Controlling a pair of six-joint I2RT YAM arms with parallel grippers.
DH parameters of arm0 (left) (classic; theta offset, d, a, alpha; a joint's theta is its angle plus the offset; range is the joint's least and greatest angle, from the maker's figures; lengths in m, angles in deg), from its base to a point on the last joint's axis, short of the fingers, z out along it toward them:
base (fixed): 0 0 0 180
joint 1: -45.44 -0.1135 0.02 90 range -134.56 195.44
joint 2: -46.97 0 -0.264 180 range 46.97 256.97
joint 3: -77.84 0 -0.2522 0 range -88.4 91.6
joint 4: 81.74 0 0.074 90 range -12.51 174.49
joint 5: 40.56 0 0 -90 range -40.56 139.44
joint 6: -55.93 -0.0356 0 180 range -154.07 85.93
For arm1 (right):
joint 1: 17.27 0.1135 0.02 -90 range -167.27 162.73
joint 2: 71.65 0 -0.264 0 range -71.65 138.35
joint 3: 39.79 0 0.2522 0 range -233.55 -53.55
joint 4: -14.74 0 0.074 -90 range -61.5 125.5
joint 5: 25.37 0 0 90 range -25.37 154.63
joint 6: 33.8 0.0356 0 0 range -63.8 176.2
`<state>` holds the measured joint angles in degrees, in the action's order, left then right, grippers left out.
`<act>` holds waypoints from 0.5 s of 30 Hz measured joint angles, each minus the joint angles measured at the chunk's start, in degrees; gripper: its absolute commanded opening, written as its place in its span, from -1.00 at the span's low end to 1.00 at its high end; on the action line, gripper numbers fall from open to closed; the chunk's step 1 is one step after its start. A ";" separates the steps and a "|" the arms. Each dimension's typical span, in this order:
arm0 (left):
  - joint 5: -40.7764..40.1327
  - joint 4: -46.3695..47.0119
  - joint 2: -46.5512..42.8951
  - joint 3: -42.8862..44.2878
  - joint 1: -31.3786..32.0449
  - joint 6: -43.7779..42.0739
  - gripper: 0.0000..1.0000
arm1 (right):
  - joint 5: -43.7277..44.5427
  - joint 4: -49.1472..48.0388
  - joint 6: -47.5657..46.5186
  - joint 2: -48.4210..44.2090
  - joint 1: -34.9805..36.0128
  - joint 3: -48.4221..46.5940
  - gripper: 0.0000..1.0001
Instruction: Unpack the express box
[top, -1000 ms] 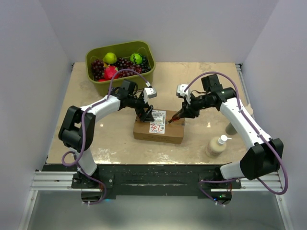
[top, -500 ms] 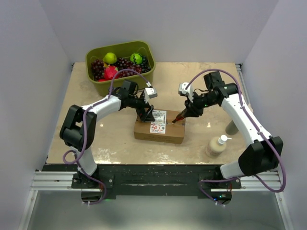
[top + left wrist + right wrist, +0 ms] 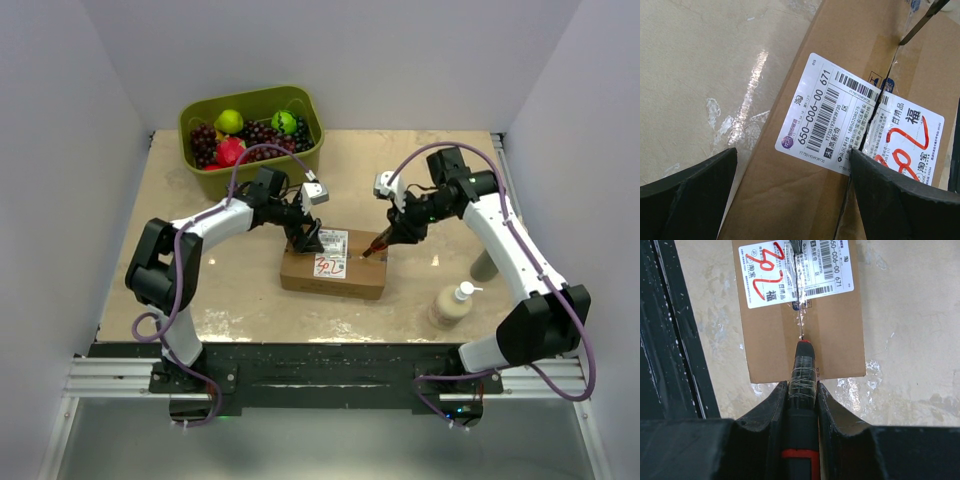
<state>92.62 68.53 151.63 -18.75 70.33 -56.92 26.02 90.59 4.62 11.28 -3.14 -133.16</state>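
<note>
**2 arms at 1 carton: tape-cutting step, flaps not yet open**

1 container sits at the far left: the olive-green plastic bin (image 3: 250,97), holding dark purple grapes (image 3: 204,143), 2 round green fruits (image 3: 230,121) and a red fruit (image 3: 230,152). It plays no part in this step.

Next, the left gripper (image 3: 303,238) has its jaws spread wide and grasps nothing. Its black fingertips (image 3: 890,200) rest on the left end of the express box (image 3: 345,278), apparently to pin it down.

That brown corrugated cardboard carton lies flat near the middle of the table, closed, so its contents cannot be seen. Its white printed label (image 3: 840,120) with red handwriting looks split along the centre seam.

The right gripper (image 3: 802,390) is clamped on a black-handled cutter with a red band (image 3: 802,370), its thin blade laid on the taped seam.

My judgement: the seam is being slit. The next move calls for a shallow, straight draw along the seam while the left fingers hold the box down.

1 cream pump bottle (image 3: 450,305) stands well to the right.
</note>
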 measured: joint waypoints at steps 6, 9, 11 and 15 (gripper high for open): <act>-0.02 0.37 0.24 0.00 0.02 0.37 0.86 | 0.33 1.60 -0.76 0.00 -0.98 -0.42 -1.00; 0.04 0.55 0.44 0.11 0.02 0.37 0.83 | 0.52 2.08 -1.44 0.00 -1.22 -0.42 -1.00; 0.07 0.50 0.52 0.24 0.02 0.35 0.79 | 0.57 2.29 -1.70 0.00 -1.46 -0.42 -1.00; 0.28 0.55 0.90 0.52 0.02 0.28 0.69 | 0.66 2.86 -2.27 0.00 -2.32 -0.59 -1.00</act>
<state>92.90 69.07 152.53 -18.23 70.35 -56.64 26.67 93.45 2.35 11.28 -5.45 -133.76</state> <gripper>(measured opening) 0.883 0.253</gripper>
